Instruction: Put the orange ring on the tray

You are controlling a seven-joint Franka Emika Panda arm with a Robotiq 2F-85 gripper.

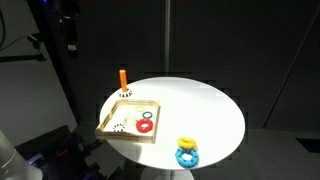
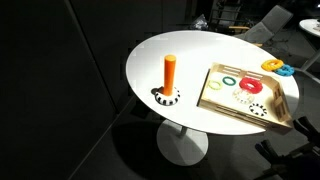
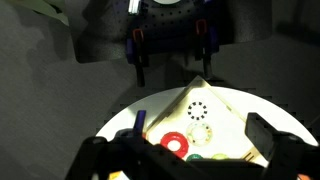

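Here, the small yellowish-orange toy ring [image 1: 186, 143] lies partly on a blue ring [image 1: 186, 156], outside the shallow light-wood tray [image 1: 124, 136]; the fingers [image 3: 275, 148] gape wide, empty.

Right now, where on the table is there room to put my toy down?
The white table is bare beyond the tray, from the orange peg round to the orange ring and blue ring. Inside the tray is crowded: red ring, other pieces.

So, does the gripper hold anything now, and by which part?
Nothing is held. In the wrist view the fingers stand apart with nothing between them; the small yellowish-orange toy ring lies on a blue toy ring on the round white table.
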